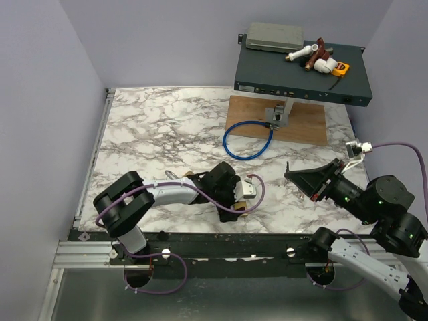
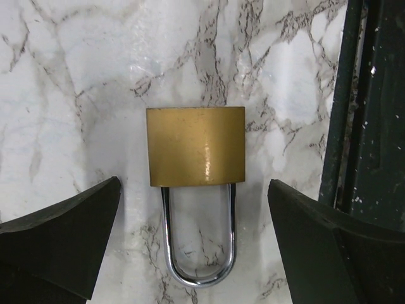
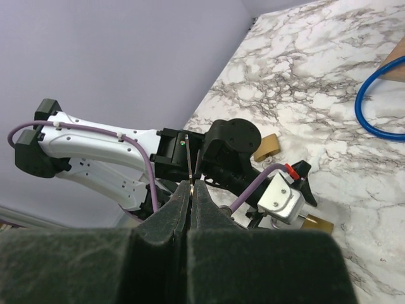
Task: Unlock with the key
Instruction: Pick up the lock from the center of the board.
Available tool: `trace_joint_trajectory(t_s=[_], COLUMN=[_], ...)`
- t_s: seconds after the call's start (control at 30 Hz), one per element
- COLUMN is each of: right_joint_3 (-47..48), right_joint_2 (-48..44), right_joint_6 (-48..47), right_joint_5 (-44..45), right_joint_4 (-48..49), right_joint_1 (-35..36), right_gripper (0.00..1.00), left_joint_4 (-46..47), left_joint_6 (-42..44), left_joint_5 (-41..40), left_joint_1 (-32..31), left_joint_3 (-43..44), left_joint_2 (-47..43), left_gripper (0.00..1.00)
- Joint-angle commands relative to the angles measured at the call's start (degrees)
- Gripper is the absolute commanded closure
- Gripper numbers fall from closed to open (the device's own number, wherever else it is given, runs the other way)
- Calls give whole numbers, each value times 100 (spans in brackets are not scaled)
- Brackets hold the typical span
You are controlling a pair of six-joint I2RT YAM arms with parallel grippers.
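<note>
Pinching a tiny slim silvery-grey metal key (image 3: 189, 158) between their tips, the black right fingers (image 3: 161, 234) were pressed tight together, and the key's thin shaft stood upright, crosswise to them. They hung over the right part of the white, grey-veined marble worktop (image 1: 154, 127), pointing towards the left arm, with the key well apart from both locks. In the top view the key was too small to make out.

The black left fingers (image 2: 57, 247) stood spread wide and held nothing. Between them, touching neither, a brass padlock with a silver shackle (image 2: 196, 145) lay flat on the worktop near its front edge. Its body lay away from the wrist camera and its shackle loop towards it, and both legs of the shackle ran into the body. A dark metal rail (image 2: 361, 95) ran down the right side of that view.

A second brass padlock (image 3: 267, 147) lay just beside the left arm's wrist, on its far side, apart from the first. Farther back a blue cable loop (image 1: 247, 140) lay on the worktop, its end reaching onto a wooden board (image 1: 307, 124). Behind the board sat a dark grey-blue metal box (image 1: 301, 70) with small fittings on top
</note>
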Motion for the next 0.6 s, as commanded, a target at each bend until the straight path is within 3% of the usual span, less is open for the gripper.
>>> trace_joint_trajectory(t_s=[0.0,0.27,0.47,0.57], right_joint_3=[187,367,472,500], right_joint_2=[93,362,477,495], right_joint_6=[24,-1,-37,-38], right_joint_5=[180,163,189,196], right_joint_4=[-107,-107,-101,-111], right_joint_1=[-28,-29,-26,-29], right_gripper=[99,99,99,99], left_joint_4=[732,1255,1347,1270], left_joint_6=[238,727,813,814], left_joint_5=[28,65,-86,-46], left_joint_1=[38,-57,-250,-304], left_joint_3=[-307,-800,-907,-877], left_joint_2=[174,310,403,493], left_gripper=[2,3,18,36])
